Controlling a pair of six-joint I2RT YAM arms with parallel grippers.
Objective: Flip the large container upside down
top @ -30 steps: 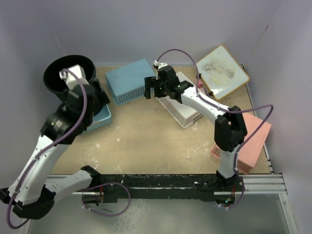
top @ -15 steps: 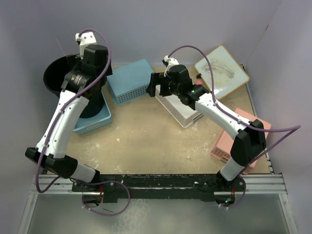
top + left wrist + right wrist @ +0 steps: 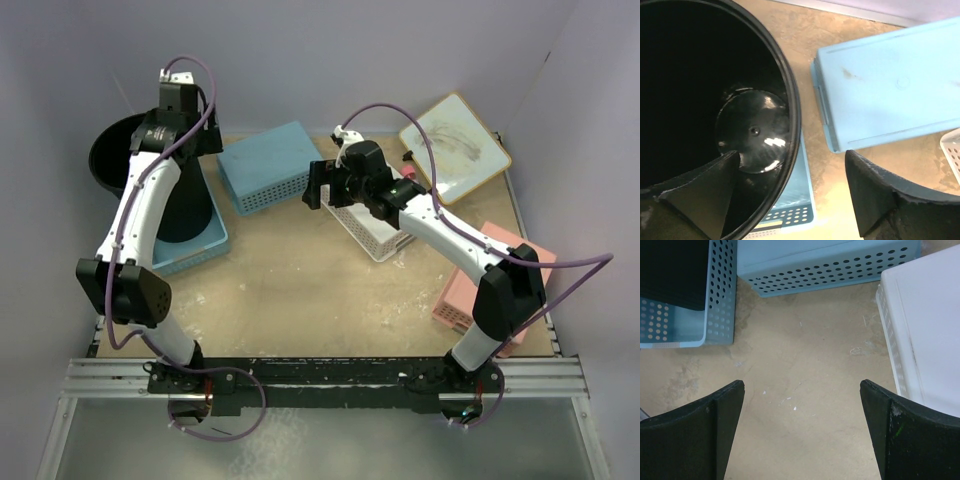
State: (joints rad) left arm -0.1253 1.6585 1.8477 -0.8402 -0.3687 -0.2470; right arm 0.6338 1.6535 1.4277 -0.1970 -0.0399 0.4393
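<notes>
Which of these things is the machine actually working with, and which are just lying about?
Part of the job:
- black bin, mouth up
- left pincer, open astride the bin's rim

Just lying about:
- blue basket under the bin
- upturned blue basket
- white basket
- pink basket
- white board
- right pincer, open, empty

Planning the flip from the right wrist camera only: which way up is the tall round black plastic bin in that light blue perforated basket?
Observer: The tall black plastic bin stands mouth up in the light blue perforated basket.
Operator: Is the left gripper holding it?
Observer: No. The left gripper is open, one finger over the bin's inside, the other outside it.
Operator: Anything inside?
Observer: Only its glossy flat base shows, bare; the rest is too dark.
</notes>
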